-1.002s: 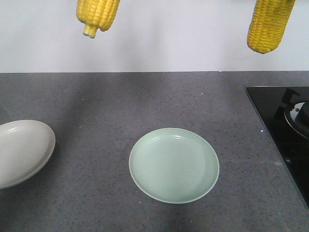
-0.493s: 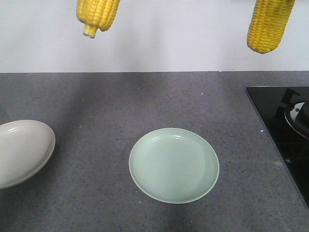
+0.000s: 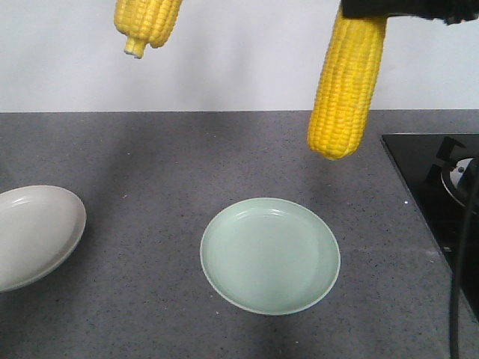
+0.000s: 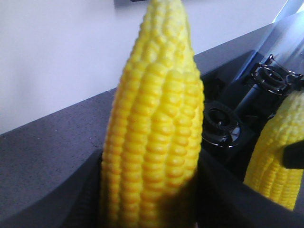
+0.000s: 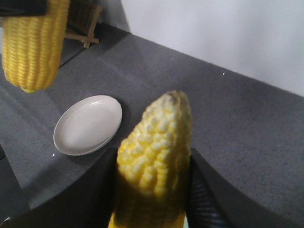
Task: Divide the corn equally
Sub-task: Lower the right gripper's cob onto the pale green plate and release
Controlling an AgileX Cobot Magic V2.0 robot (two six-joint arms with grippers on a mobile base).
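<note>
My right jaws are closed on a cob of corn [image 3: 346, 90]; in the right wrist view the dark jaws flank its lower part on both sides and its rounded end [image 5: 159, 137] points away from me. From the front, this cob hangs nearly upright, tilted a little, with its free end down, held at the top by my right gripper [image 3: 397, 9] at the upper edge of the picture. Below it and slightly to the side lies a pale green plate [image 3: 224, 277] on the grey table [image 3: 150, 157]; the cob's end is in the air, apart from the plate.

My left jaws grip a second cob [image 4: 152, 133], dark jaws pressing either side of its base, tip pointing away. In the front view only its lower end [image 3: 146, 22] shows at the top edge, stub end down, well above the table. My left gripper itself is out of the front view.

Beneath the left cob, off toward the table's edge, sits a beige plate [image 3: 30, 235]. Beyond the right cob, a black cooktop [image 3: 426, 172] lies at the table's right side.
</note>
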